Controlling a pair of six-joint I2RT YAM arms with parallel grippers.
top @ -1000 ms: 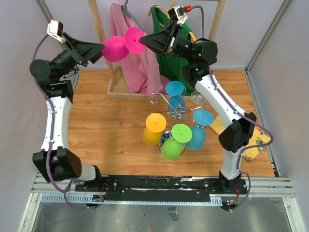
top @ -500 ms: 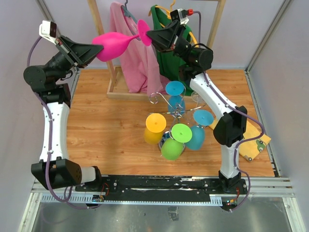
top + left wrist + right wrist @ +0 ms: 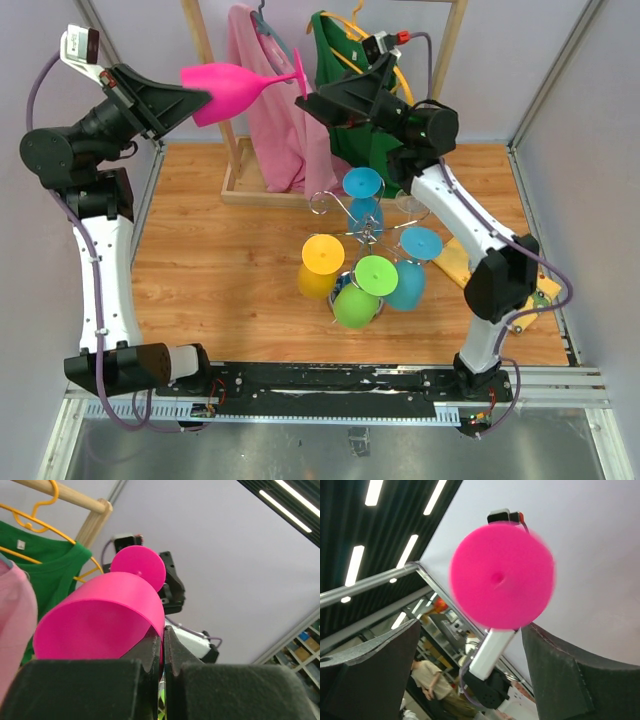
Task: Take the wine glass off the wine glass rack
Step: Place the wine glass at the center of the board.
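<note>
A pink wine glass lies sideways high in the air, well away from the chrome wine glass rack. My left gripper is shut on the rim of its bowl. In the left wrist view the bowl fills the left side, its wall pinched between the jaws of the left gripper. The round foot points at my right gripper, which stands open just beyond it. The right wrist view has the foot between and ahead of the spread fingers, not touching them.
The rack stands mid-table with blue, yellow, green and teal glasses hanging on it. Behind it is a wooden clothes rail with a pink garment and a green one. A yellow object lies at the table's right edge.
My left gripper closed on the pink glass's bowl rim and my right gripper opened off its foot. The glass has shifted up and to the left with the left arm.
</note>
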